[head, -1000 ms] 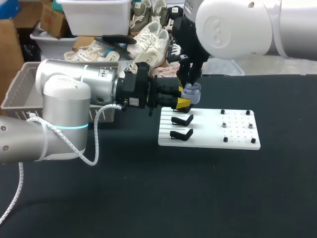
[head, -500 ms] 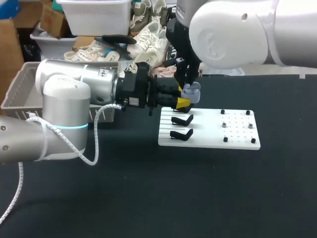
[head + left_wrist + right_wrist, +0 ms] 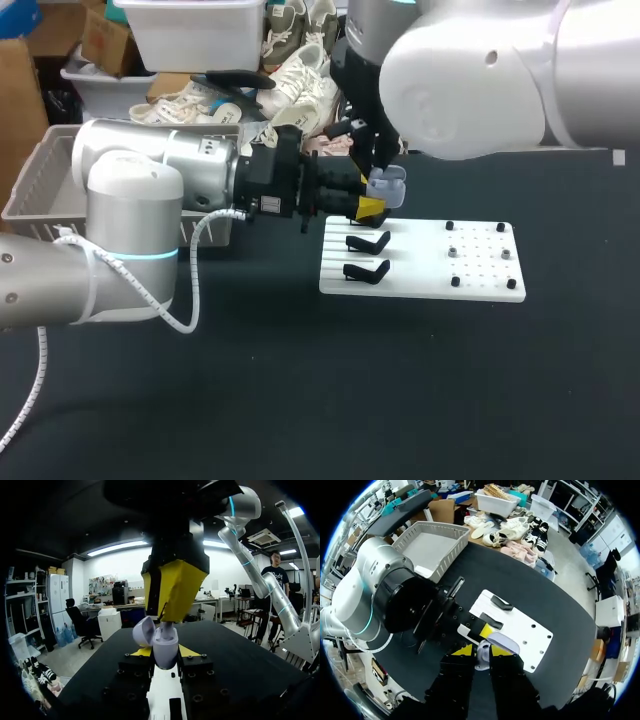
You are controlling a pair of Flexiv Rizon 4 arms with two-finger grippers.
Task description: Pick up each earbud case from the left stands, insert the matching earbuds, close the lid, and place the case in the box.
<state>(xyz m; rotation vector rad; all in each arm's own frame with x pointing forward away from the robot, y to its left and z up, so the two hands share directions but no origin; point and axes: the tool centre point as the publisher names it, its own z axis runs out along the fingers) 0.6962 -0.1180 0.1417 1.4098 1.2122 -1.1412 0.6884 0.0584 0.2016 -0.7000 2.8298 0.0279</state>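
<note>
A lavender earbud case point(image 3: 387, 186) with its lid open is held above the white stand board point(image 3: 480, 275), with my left gripper point(image 3: 370, 207) shut on its body from the side. The left wrist view shows the case point(image 3: 166, 647) between my yellow tips, its lid point(image 3: 143, 631) tipped back. My right gripper point(image 3: 378, 170) comes down from above onto the open case. Its yellow fingers point(image 3: 172, 587) are pinched on a small pale earbud point(image 3: 167, 626) at the case's mouth. From the right wrist, the lid point(image 3: 500, 642) shows just ahead of my right gripper point(image 3: 480, 652).
Two black stands point(image 3: 368, 242) point(image 3: 366, 270) stand bare on the board's left half. Small pegs point(image 3: 455, 252) dot its right half. A grey basket point(image 3: 40, 195) sits at the table's far left, behind my left arm. Shoes and bins lie beyond the back edge.
My right arm's bulk has swung a little to the left while its gripper stayed at the case. The left arm and the case have not moved.
</note>
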